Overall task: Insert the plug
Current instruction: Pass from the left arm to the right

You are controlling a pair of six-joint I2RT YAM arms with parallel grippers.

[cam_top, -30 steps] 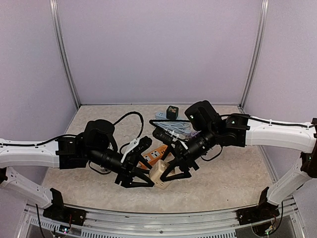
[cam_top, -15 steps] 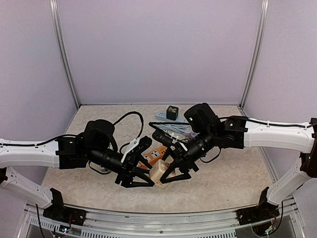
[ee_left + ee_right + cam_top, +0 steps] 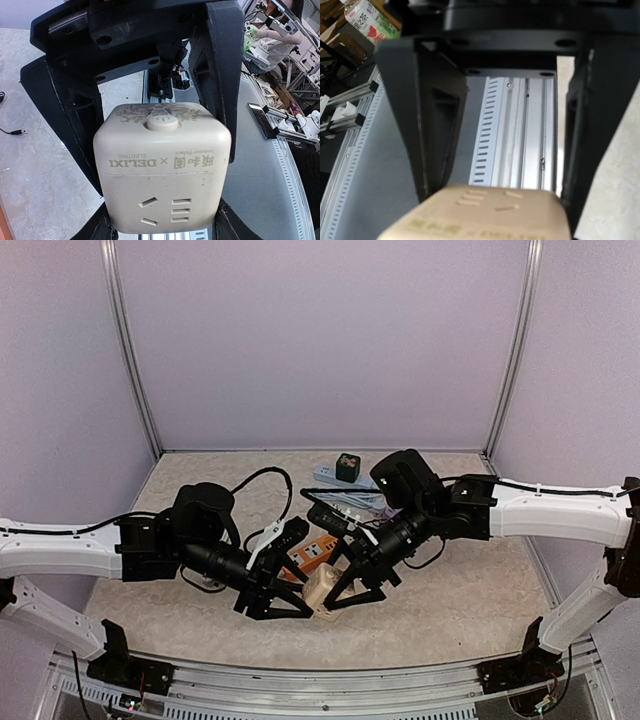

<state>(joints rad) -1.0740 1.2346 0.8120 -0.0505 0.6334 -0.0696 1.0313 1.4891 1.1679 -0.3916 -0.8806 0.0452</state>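
Arms low, angled inward; left hand [image 3: 303,602] tight on cube [image 3: 162,165], right hand [image 3: 335,592] spread astride.

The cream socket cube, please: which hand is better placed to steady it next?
Left, probably: the left hand grips the socket cube on both sides; the right hand only straddles its edge.

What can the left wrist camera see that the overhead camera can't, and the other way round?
Only the left wrist view: brand lettering, a round button and socket slots on the cream socket cube. Only the overhead view: the left arm, the right arm, an orange power strip, another power strip and a small black cube. Both: the socket cube between the black fingers of the left gripper.
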